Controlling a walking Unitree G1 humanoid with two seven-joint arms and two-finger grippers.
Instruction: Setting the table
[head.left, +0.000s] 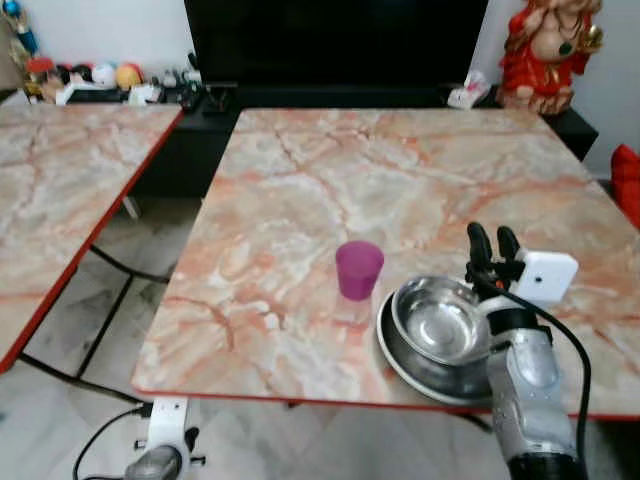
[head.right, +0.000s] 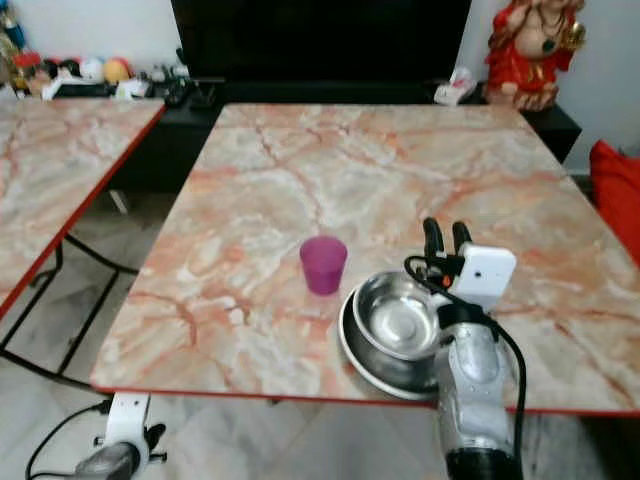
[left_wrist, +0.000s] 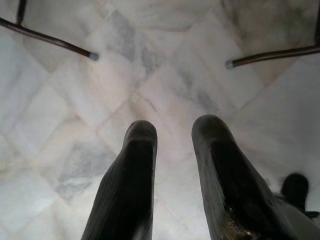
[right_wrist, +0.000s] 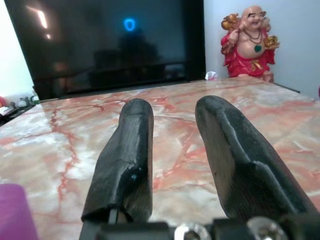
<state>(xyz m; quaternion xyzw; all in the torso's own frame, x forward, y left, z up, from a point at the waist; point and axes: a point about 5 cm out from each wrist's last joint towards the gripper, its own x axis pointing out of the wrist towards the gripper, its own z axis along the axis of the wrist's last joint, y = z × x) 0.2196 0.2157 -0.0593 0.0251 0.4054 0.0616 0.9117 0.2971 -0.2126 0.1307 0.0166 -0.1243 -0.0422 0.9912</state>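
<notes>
Plainly, from the head views, the right gripper (head.left: 494, 243) points forward to the right of the steel bowl (head.left: 441, 321), which sits nested in a steel plate (head.left: 400, 362) near the front edge of the surface (head.left: 330, 170). Its jaws stand slightly apart and hold nothing. A purple cup (head.left: 359, 269) stands just beside the plate, off to the left of the jaws.

Along the right wrist, the two black fingers (right_wrist: 125, 155) point out across the marble toward a dark screen (right_wrist: 105, 40) and a red figurine (right_wrist: 248, 42); the cup's purple edge sits low beside them.

Along the left wrist, the left gripper (left_wrist: 175, 135) hangs idle over the tiled floor (left_wrist: 60, 150), jaws apart, with thin table legs (left_wrist: 45, 37) beyond them.

Judging risk: bowl and plate lie close to the front edge, so a low sweep of the arm could push them off. Smooth steel may slip from a pinch, and a sideways move could topple the cup.
</notes>
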